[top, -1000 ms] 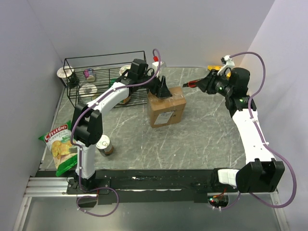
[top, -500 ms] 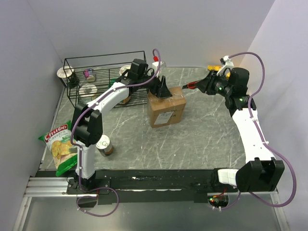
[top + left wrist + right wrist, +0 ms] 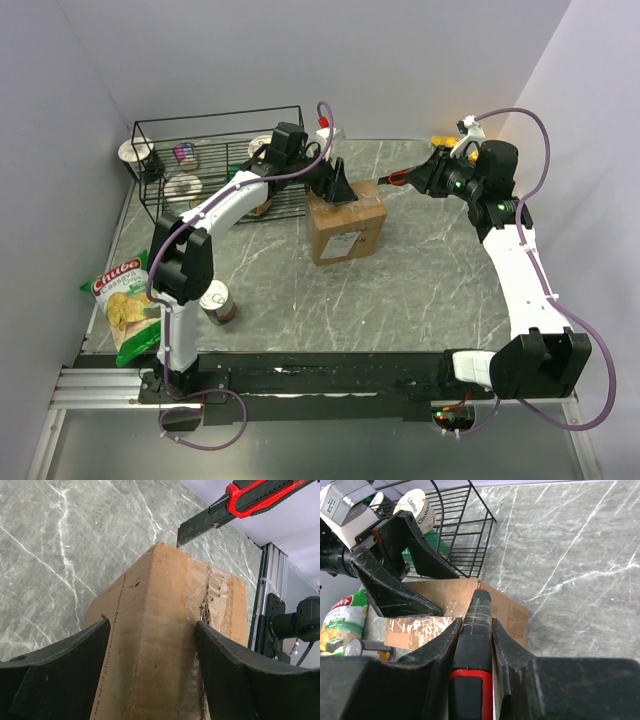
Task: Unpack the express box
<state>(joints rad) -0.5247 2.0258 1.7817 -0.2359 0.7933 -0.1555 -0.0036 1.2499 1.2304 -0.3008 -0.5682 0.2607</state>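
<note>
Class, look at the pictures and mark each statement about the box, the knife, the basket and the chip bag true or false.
1. The right gripper holds a red-and-black utility knife. True.
2. The left gripper straddles one end of the express box. True.
3. The express box lies inside the wire basket. False: it stands on the table beside the basket.
4. The chip bag lies on the box. False: it lies at the table's left edge.
5. The box's top stands wide open. False: it is closed.
</note>
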